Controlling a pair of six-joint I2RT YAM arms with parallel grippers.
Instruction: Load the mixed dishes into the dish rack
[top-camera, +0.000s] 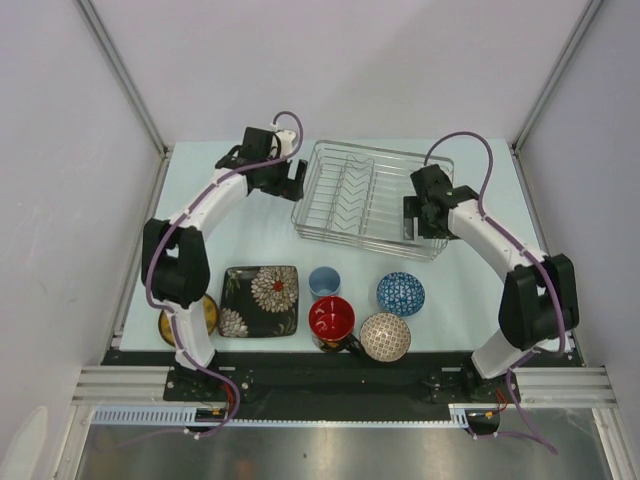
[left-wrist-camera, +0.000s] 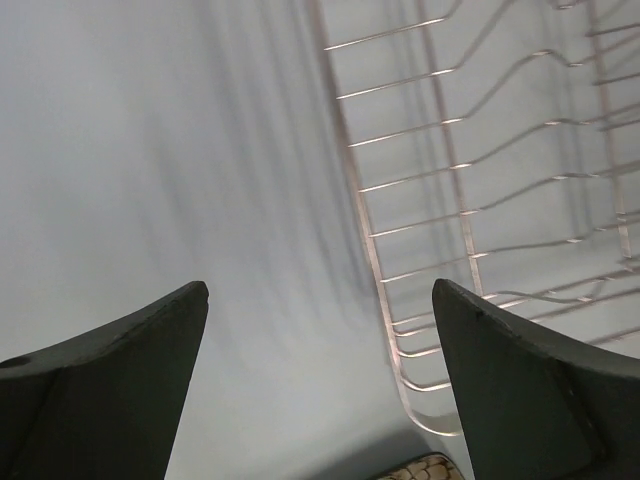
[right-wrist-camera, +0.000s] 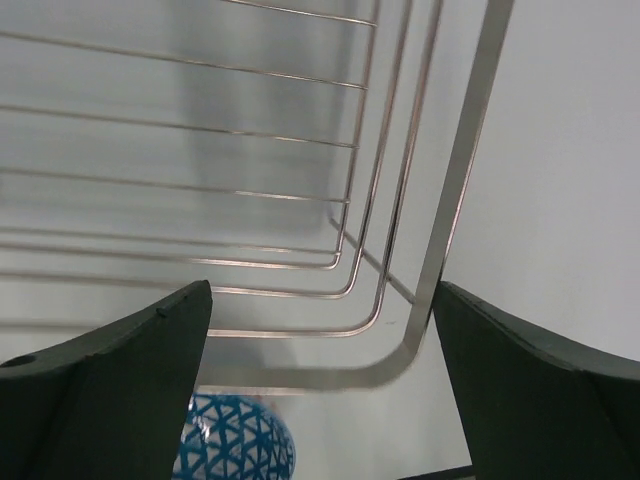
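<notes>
The dish rack (top-camera: 370, 200) sat far back on the table (top-camera: 460, 290), with the dishes (top-camera: 260, 300) in a near row. The left hand (left-wrist-camera: 320, 290) was by its left side and the right hand (right-wrist-camera: 322, 288) by its right corner. Both hands had fingers wide apart, holding nothing.

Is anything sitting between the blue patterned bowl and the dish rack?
Nothing visible does. Only table surface lies between the blue patterned bowl and the dish rack. The right gripper hangs by the rack's near right corner, jaws open.
</notes>
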